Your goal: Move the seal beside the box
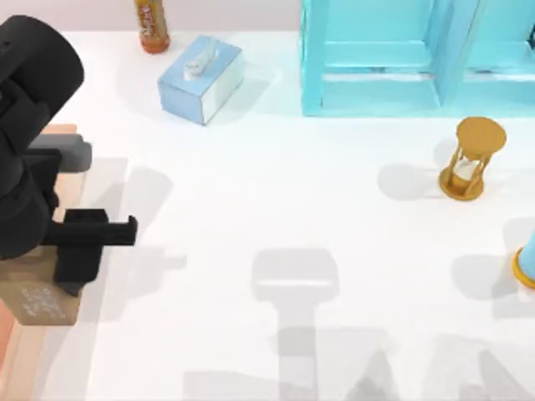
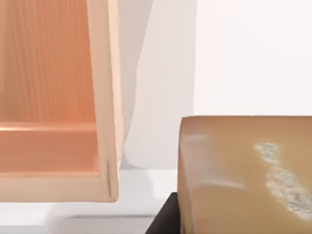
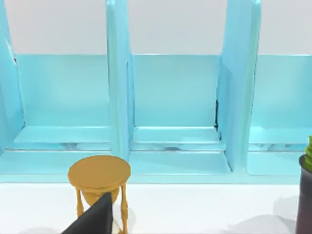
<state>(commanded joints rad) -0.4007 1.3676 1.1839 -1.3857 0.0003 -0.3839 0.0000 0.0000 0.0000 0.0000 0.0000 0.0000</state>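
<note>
Top view, far left edge of table: box (image 1: pixel 58 130), tan wall and orange inside, mostly hidden under the left arm. Left gripper (image 1: pixel 84 251) is over the table's left side, dark fingers pointing toward the table's near edge. Seal (image 1: pixel 42 296), tan-brown with pale carved marks, sits under the gripper at the near-left. Left wrist view shows the seal (image 2: pixel 243 175) close up, a dark finger (image 2: pixel 165 217) against its side, and the box corner (image 2: pixel 105 146) just beside it with a strip of white table between them. Whether the fingers are clamped on the seal: cannot tell.

Back left: orange bottle (image 1: pixel 152 25) standing upright; light-blue tissue box (image 1: pixel 201 78) near it, turned at an angle.

Back centre to right: turquoise shelf (image 1: pixel 418 54) with upright dividers. Right wrist view faces the shelf (image 3: pixel 175 97) compartments.

Right side: golden hourglass (image 1: pixel 473 159) standing in front of the shelf, also in the right wrist view (image 3: pixel 99 178). A dark gripper part overlaps the hourglass base in that view; right gripper's finger state: cannot tell.

Far right edge: blue item with orange rim (image 1: pixel 527 266), cut off by the frame.
</note>
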